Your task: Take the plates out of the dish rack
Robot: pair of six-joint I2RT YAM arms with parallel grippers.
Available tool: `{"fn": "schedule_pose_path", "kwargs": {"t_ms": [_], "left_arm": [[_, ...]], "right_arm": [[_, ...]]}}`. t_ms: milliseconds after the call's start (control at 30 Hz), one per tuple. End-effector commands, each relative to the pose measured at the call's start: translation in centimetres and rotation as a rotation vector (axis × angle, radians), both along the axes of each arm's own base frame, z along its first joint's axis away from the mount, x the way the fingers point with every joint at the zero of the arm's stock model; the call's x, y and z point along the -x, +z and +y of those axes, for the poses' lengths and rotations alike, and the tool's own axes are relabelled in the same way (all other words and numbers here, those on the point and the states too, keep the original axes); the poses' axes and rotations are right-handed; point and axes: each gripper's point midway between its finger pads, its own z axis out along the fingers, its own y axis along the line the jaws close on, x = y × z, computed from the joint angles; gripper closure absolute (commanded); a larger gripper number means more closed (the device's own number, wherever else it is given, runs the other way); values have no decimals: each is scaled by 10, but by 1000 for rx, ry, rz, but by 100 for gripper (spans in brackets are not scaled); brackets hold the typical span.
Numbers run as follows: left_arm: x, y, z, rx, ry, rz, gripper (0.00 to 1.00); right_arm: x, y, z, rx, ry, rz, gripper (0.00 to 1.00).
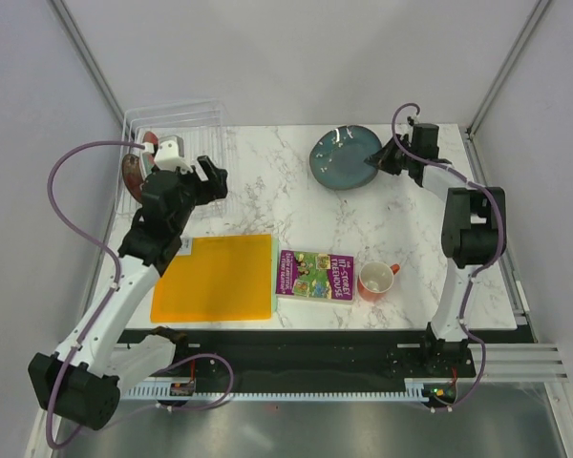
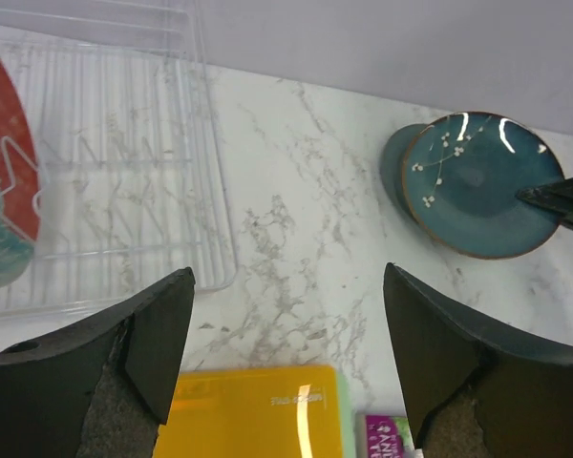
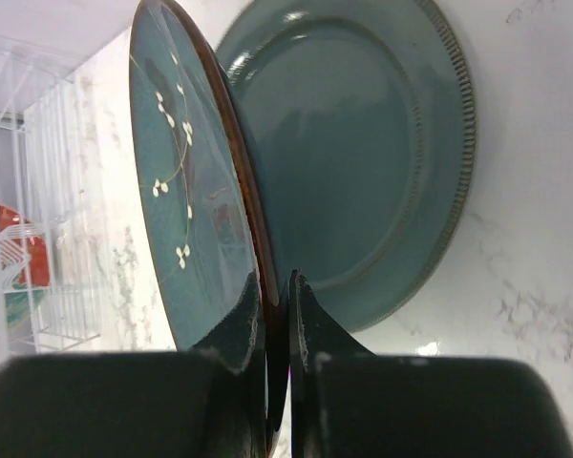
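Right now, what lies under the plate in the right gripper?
A plain plate, flat on the table. The gripped plate, tilted over it, hides part of it.

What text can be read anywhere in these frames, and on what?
"STOREY TREEHOUSE": cover of the purple book; the figure before it and the smaller print are too blurred to read.
Left wrist view: letters on the same book's corner and on the orange folder, unreadable.
No other text visible.

Marble table [image 1: 401, 239]; pale grey walls [image 1: 296, 57]
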Motion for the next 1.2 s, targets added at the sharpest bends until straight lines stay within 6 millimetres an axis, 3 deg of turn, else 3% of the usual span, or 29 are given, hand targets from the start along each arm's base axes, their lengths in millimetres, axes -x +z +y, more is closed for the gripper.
{"fn": "schedule_pose_path", "kwargs": {"t_ms": [0,200,400,433,600,667,733,767,800,900,1167], "left_arm": [[12,-6,38,-158,131,-17,14],[26,-2,51,-182,168,-47,13],[30,-11,50,-177,159,-25,13],[31,-14,50,-180,157,-15,13],[32,-18,51,-179,163,-9,13],[32,-19,50,-175,157,-4,13],[32,-20,49,-172,155,-3,13],[32,-19,48,-169,150,-3,13],[32,-20,48,-169,150,0,13],[33,-22,48,-169,149,5,14],[35,-26,50,-175,156,14,14]], "right_arm": [[-43,67,18,-86,84,-207,100],[-62,51,23,-137,96,-187,100],[-66,27,22,-146,70,-138,100],[-68,24,5,-140,37,-135,100],[-68,0,-6,-62,6,-83,99],[-67,-6,-8,-52,3,-60,93],[-65,-11,-6,-49,19,-45,80],[-63,-16,-7,-46,20,-29,68],[-63,-17,-7,-44,21,-25,43],[-61,-20,-7,-24,27,-22,23],[-48,-37,-15,127,44,59,2]]}}
